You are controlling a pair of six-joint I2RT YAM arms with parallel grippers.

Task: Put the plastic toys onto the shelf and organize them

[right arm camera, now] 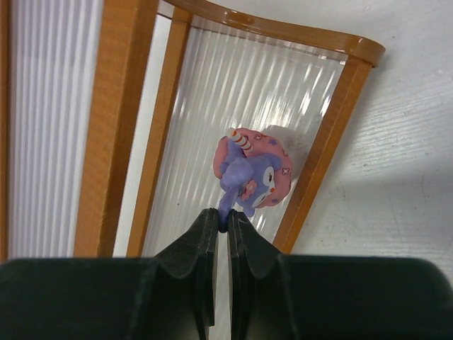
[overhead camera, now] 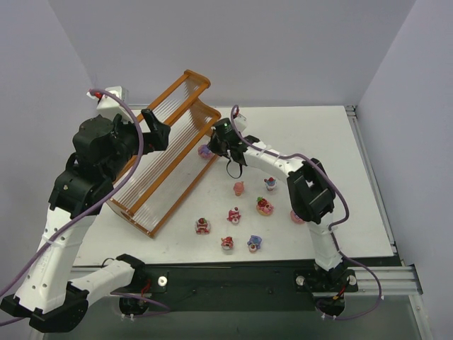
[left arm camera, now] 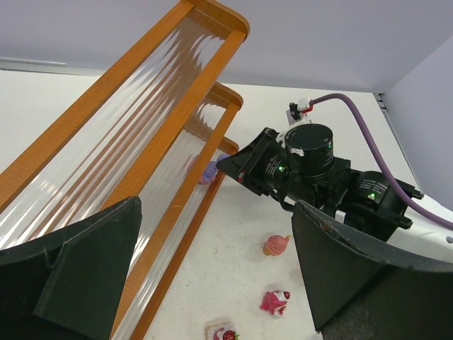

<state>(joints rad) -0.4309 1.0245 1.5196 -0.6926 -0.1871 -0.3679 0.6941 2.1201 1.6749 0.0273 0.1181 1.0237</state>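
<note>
A white table (overhead camera: 368, 212) stands between pale grey walls, and a long stepped shelf with an orange-brown frame and clear ribbed tiers (overhead camera: 166, 166) lies diagonally across it. The right gripper (right arm camera: 221, 225) pinches a thin part of the glossy purple bunny figurine (right arm camera: 256, 177) at the far end of the lowest tier. The left gripper (left arm camera: 216, 212) hangs spread wide above the shelf. Small pink and red toys (overhead camera: 233, 214) sit scattered on the table.
</note>
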